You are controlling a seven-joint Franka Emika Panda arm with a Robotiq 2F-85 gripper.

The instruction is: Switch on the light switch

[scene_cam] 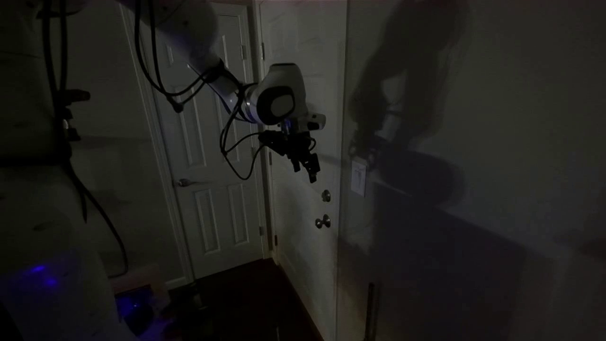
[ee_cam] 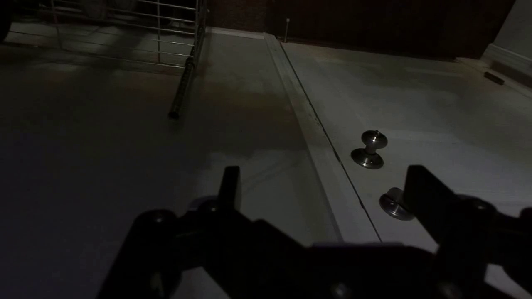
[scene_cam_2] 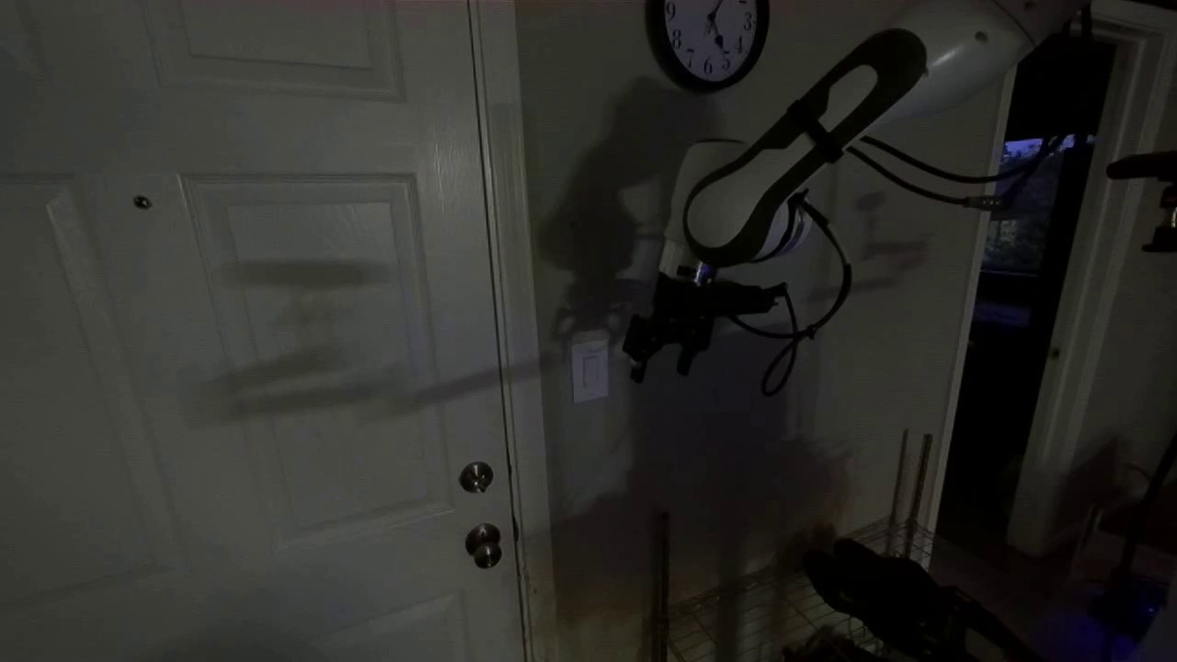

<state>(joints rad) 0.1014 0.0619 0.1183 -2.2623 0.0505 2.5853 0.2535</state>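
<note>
The light switch is a small white upright plate on the wall beside the white door. It shows in both exterior views (scene_cam: 358, 178) (scene_cam_2: 589, 370), in dim light. The switch does not show in the wrist view. My black gripper (scene_cam: 306, 175) points downward, away from the wall. In an exterior view the gripper (scene_cam_2: 660, 370) appears to the right of the switch, about level with it, with a gap between. In the wrist view the gripper's fingers (ee_cam: 324, 168) stand wide apart with nothing between them. The state of the toggle cannot be told.
The white door (scene_cam_2: 313, 313) has a round knob (scene_cam_2: 483, 546) and a deadbolt (scene_cam_2: 476, 477) below the switch's level. A clock (scene_cam_2: 708, 37) hangs above. A wire rack with upright posts (scene_cam_2: 660, 588) stands below the arm. Another door (scene_cam: 213, 156) has a lever handle (scene_cam: 185, 182).
</note>
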